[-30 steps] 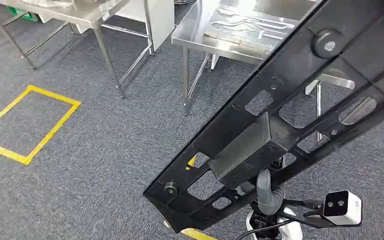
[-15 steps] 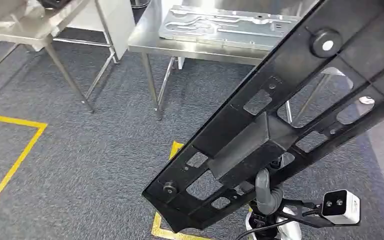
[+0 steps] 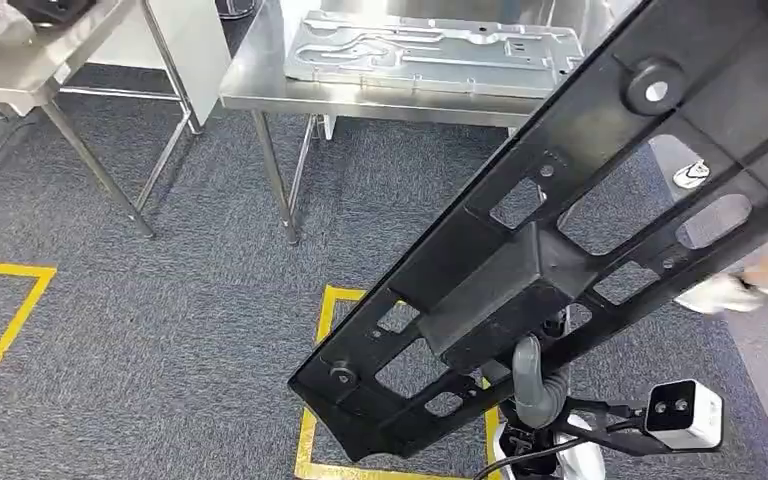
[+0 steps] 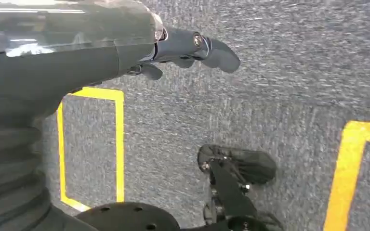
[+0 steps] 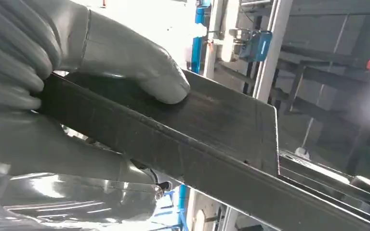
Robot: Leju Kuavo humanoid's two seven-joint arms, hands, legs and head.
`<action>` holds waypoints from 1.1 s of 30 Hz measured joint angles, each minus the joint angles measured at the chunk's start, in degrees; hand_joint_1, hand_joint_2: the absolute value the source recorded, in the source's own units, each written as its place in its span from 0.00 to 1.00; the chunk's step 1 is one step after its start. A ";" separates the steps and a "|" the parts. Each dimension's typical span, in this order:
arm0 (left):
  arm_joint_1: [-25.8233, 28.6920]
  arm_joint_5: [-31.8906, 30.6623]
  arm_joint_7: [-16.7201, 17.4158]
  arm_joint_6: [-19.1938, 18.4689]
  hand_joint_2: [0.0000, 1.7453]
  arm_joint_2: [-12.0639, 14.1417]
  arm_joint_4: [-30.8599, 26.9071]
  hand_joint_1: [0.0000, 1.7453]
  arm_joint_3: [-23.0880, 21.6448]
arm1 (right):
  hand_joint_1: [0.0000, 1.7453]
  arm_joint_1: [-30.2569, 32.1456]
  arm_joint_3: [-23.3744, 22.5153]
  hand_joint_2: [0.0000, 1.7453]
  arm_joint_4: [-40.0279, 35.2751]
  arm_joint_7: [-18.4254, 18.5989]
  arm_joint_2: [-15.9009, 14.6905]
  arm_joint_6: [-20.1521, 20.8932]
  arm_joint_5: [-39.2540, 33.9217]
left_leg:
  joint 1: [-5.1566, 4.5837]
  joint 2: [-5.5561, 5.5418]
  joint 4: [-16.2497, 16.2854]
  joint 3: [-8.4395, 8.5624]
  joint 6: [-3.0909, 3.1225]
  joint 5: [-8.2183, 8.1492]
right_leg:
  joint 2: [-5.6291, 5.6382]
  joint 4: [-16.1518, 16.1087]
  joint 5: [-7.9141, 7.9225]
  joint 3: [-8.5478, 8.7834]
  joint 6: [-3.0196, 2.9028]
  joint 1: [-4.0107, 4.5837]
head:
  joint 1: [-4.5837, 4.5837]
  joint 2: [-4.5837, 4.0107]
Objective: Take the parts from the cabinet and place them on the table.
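1. Over the last second my view has swung round: the steel table [image 3: 260,95] now sits nearer the middle, ahead of me, with a grey stamped panel [image 3: 430,52] lying on it. I judge I am turning toward the drop-off, carry under way.
2. The long black part [image 3: 550,250] runs diagonally across my head view, high above the carpet [image 3: 160,330], not yet over the table.
3. My right hand [image 5: 53,72] grips the part, thumb [image 5: 139,67] pressed on its flat face.
4. My left hand [image 4: 192,48] hangs over the carpet, fingers open, holding nothing.
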 joint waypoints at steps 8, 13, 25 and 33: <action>-0.10 -0.02 -0.35 0.39 1.00 0.04 0.00 0.00 -0.40 | 1.00 0.13 -0.13 1.00 0.07 -0.81 -0.11 -0.24 0.00 | -0.15 -0.62 6.24 -2.49 -1.94 -4.50 | 0.65 -1.51 -0.57 1.23 -2.82 0.45 | -0.39 0.00; 0.26 0.04 0.35 0.50 1.00 0.04 0.00 0.00 -0.70 | 1.00 0.47 -0.24 1.00 0.55 -0.83 -0.13 -0.24 0.24 | -0.25 -0.73 13.60 -7.74 -1.53 -4.05 | 1.50 -1.08 -1.14 1.48 -3.39 1.38 | -0.39 0.00; 0.00 0.19 0.46 0.96 1.00 -0.05 0.07 0.00 -1.12 | 1.00 0.41 -0.33 1.00 0.72 -1.66 -0.20 -0.26 0.48 | -0.55 -0.71 -0.62 -0.85 1.27 1.18 | 1.22 13.25 -8.39 -5.33 -0.05 0.50 | -0.02 -0.02; 0.00 0.61 0.52 0.94 1.00 -0.15 0.09 0.00 -1.16 | 1.00 0.52 -0.33 1.00 0.98 -1.75 -0.28 -0.44 0.83 | -0.35 -0.71 -0.51 0.70 -0.86 -0.82 | 0.44 -0.30 -0.30 -0.35 -0.34 0.14 | 0.00 0.00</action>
